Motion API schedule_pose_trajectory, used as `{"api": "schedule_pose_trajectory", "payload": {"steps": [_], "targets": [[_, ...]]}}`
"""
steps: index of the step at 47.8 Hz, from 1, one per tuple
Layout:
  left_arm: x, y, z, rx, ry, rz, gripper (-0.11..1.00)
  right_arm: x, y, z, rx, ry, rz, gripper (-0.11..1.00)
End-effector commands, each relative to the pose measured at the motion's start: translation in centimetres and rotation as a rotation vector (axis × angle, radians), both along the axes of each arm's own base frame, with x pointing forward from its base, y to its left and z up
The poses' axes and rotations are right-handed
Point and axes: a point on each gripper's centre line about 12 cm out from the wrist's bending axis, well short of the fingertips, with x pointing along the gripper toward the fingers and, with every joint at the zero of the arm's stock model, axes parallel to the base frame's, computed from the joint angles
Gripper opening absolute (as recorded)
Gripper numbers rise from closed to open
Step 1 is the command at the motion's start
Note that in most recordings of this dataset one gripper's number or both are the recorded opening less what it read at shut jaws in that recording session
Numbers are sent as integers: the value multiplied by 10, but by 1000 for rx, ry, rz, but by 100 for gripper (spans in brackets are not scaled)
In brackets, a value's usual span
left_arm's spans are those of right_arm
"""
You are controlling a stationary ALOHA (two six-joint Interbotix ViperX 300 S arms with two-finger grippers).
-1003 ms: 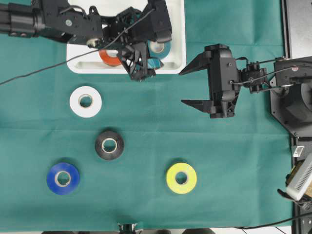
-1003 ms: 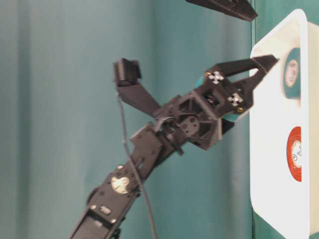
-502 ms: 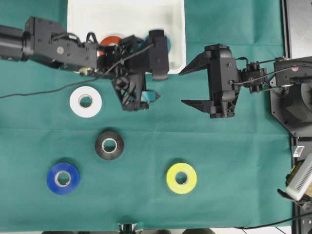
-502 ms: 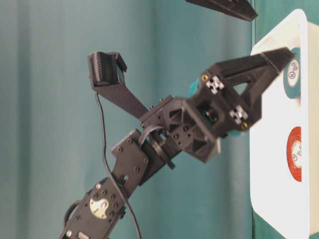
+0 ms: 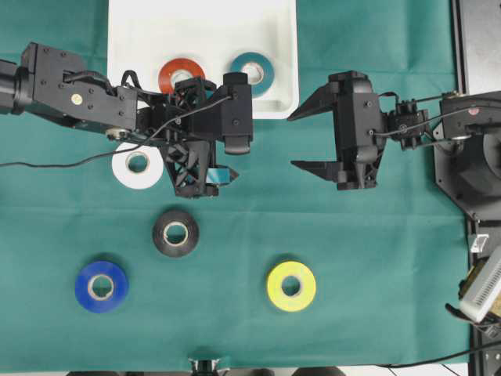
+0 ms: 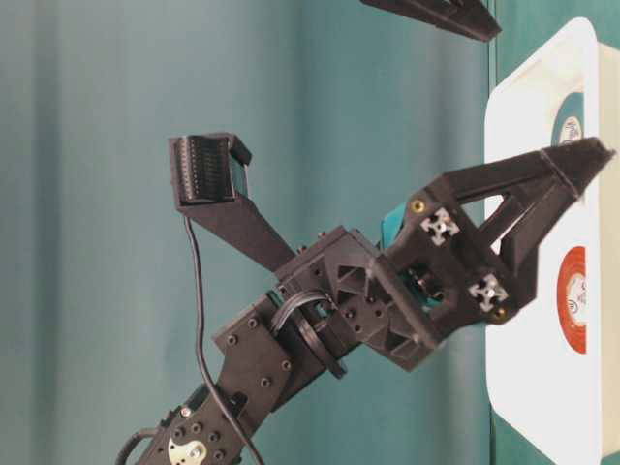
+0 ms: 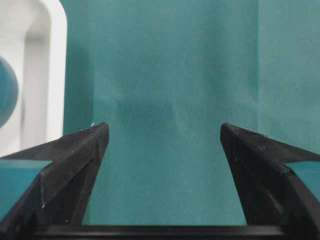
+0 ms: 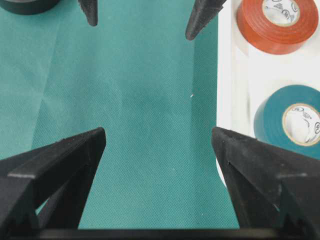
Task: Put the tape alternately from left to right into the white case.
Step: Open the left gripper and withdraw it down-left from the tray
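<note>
The white case point(image 5: 125, 47) lies at the back with a red-orange tape roll point(image 5: 182, 76) and a teal one point(image 5: 252, 73) flat inside it. On the green cloth lie white point(image 5: 133, 166), black point(image 5: 175, 233), blue point(image 5: 101, 287) and yellow point(image 5: 291, 286) tape rolls. My left gripper point(image 5: 239, 153) hangs just in front of the case, right of the white roll, open and empty point(image 7: 163, 130). Further right, my right gripper point(image 5: 291, 141) hovers beside the case, open with only cloth between its fingers point(image 8: 157, 132). The right wrist view shows the red-orange roll point(image 8: 277, 22) and teal roll point(image 8: 287, 120).
The left arm's link and its cable point(image 5: 47, 160) cross above the white roll's back edge. The right arm's base point(image 5: 470, 157) and a pale device point(image 5: 481, 290) stand off the cloth's right edge. The case rim point(image 7: 50, 75) is just behind the left fingers.
My left gripper has drawn back out of the case toward the front and left, staying open; both rolls in the case are now uncovered. The right arm has not moved.
</note>
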Motion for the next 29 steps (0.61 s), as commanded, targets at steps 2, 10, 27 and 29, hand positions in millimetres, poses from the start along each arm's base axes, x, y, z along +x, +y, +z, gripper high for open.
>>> {"api": "schedule_pose_trajectory", "payload": {"steps": [2, 10, 27, 29], "targets": [[2, -1, 22, -3, -60, 1, 94, 5, 0, 9, 5, -33, -1, 66], [2, -1, 22, -3, -60, 1, 94, 4, 0, 8, 8, -30, -4, 66], [3, -1, 23, -2, -63, 0, 94, 4, 1, 7, 11, -29, -3, 66], [3, -1, 24, -2, -64, 0, 94, 4, 0, 7, 11, -27, -5, 66]]}}
